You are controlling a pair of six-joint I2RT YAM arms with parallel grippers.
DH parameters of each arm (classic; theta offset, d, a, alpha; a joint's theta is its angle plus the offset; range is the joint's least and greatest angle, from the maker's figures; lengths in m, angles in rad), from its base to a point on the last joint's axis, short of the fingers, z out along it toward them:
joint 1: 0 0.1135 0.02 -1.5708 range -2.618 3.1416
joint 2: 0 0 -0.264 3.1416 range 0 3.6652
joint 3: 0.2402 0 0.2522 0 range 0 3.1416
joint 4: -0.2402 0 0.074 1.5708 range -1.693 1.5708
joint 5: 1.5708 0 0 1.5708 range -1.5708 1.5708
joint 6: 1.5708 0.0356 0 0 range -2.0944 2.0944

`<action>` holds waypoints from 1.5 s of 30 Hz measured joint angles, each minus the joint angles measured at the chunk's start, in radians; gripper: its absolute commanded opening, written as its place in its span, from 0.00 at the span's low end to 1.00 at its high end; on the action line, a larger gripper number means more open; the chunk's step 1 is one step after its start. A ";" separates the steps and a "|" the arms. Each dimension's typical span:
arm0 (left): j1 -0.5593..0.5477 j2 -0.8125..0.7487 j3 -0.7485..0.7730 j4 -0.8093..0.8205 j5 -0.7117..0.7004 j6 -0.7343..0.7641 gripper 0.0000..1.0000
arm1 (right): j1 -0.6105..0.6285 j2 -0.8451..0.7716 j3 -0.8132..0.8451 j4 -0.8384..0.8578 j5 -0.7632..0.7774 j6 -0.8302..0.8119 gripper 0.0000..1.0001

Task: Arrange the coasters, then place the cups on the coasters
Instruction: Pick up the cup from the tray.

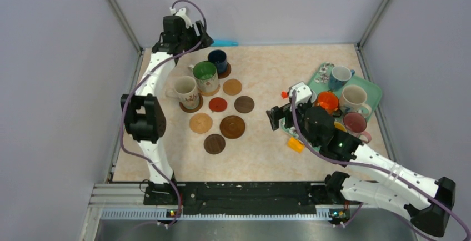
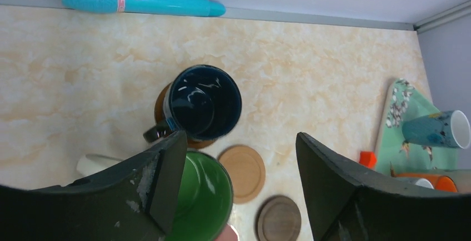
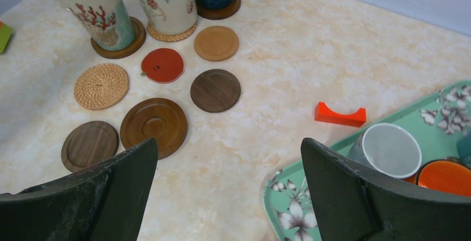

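Bare tabletop (image 1: 261, 141) separates coasters (image 1: 232, 126) from tray (image 1: 376, 93) (orange block (image 3: 340, 115) beside).

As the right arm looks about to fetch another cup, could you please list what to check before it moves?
1. Right gripper open and empty: ok.
2. Left gripper open, holding nothing: ok.
3. Dark blue cup seated on its coaster: ok.
4. Red coaster and others nearby bare for cups: ok.
5. White cup on the tray uncovered, looks reachable: ok.
6. White cup's handle direction: cannot tell.
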 measured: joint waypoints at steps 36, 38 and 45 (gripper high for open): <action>-0.198 -1.364 -1.051 -0.222 -0.382 0.077 0.99 | -0.534 0.439 0.217 -0.169 -0.187 -0.020 0.40; -0.198 -1.383 -1.065 -0.220 -0.400 0.089 0.99 | -0.557 0.471 0.232 -0.173 -0.209 -0.030 0.40; -0.198 -1.390 -1.091 -0.225 -0.396 0.107 0.98 | -0.627 0.554 0.256 -0.189 -0.262 -0.039 0.38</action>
